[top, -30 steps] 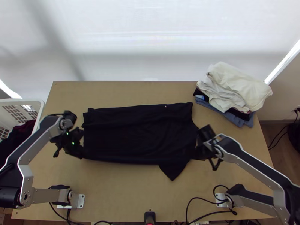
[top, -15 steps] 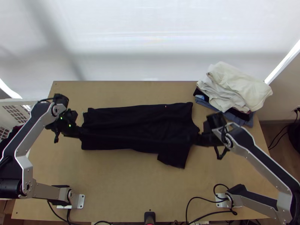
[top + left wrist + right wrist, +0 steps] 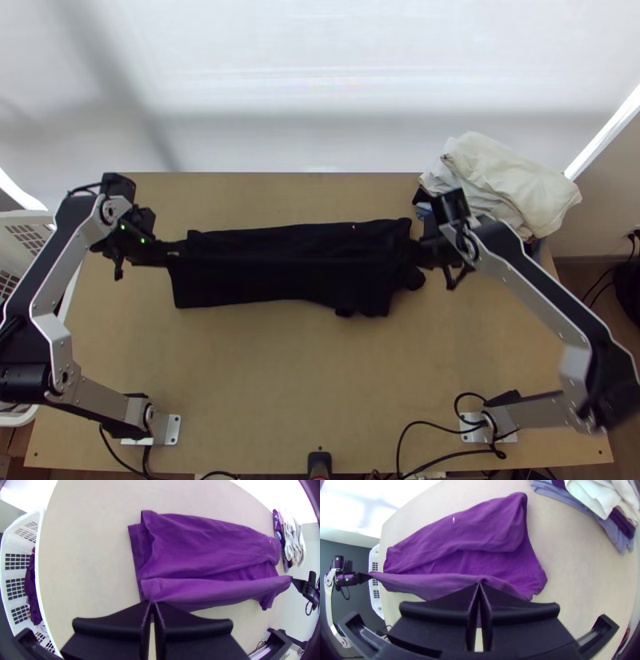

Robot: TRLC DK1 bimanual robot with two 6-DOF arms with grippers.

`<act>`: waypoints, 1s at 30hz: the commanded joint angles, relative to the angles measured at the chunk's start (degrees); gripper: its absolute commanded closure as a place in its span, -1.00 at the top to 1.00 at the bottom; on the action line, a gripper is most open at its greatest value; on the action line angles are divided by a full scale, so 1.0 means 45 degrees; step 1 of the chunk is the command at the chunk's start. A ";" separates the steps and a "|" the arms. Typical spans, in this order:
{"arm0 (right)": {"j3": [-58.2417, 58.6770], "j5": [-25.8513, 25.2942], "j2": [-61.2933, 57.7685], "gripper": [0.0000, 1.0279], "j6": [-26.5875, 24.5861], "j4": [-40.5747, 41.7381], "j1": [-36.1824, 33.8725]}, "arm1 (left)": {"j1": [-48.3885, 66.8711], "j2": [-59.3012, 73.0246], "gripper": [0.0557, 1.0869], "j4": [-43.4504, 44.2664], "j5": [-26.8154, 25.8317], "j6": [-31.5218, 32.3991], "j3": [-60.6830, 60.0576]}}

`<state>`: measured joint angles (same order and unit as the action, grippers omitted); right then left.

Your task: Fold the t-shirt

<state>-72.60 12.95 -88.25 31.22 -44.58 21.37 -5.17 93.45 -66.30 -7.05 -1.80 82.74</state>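
Shirt (image 3: pixel 280 276) stretches between two grippers above a light wooden table (image 3: pixel 264 384), one edge raised in a long, narrow band. At one end of the band, the left gripper (image 3: pixel 181 254) pinches a corner of the cloth, its two wide black fingers (image 3: pixel 116 621) pressed together. At the other end, the right gripper (image 3: pixel 414 251) clamps the same raised edge, its fingers (image 3: pixel 516 608) likewise closed on the fabric. From the band, cloth drops toward the arms' bases, reaching down from beside the left gripper to a rumpled, uneven end near the right one. On the far side of both grippers, the rest of the shirt lies on the tabletop, its far part folded over in a wide, lightly creased flap that bears a small white mark (image 3: pixel 453 519). Next to the right gripper, a bit of cloth (image 3: pixel 414 278) bunches up, on the side toward the bases. Beyond that gripper, toward the table's far right corner, sits a pile (image 3: pixel 512 180) of white, blue and dark clothes. Outward from the left gripper, past the table's side edge, stands a white plastic basket (image 3: pixel 39 563) with dark clothes (image 3: pixel 32 590) inside.
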 commanded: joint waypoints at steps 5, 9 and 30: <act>-0.2578 -0.0280 -0.2089 -0.94 0.0034 0.0004 -0.0314 | -0.0101 0.1148 -0.92 -0.0129 -0.0035 0.0694 0.1750; -0.3906 -0.0456 -0.3124 -0.94 0.0073 0.0004 -0.0314 | -0.0082 0.1773 -0.92 -0.0149 0.0023 0.0772 0.2238; -0.5352 -0.1413 -0.5155 0.85 0.0796 0.1312 -0.0627 | -0.0023 0.3394 0.92 0.1336 -0.0172 0.1494 0.3156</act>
<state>-95.96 6.94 -112.62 33.04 -39.77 19.25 -5.15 108.75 -60.42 -7.31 4.12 95.50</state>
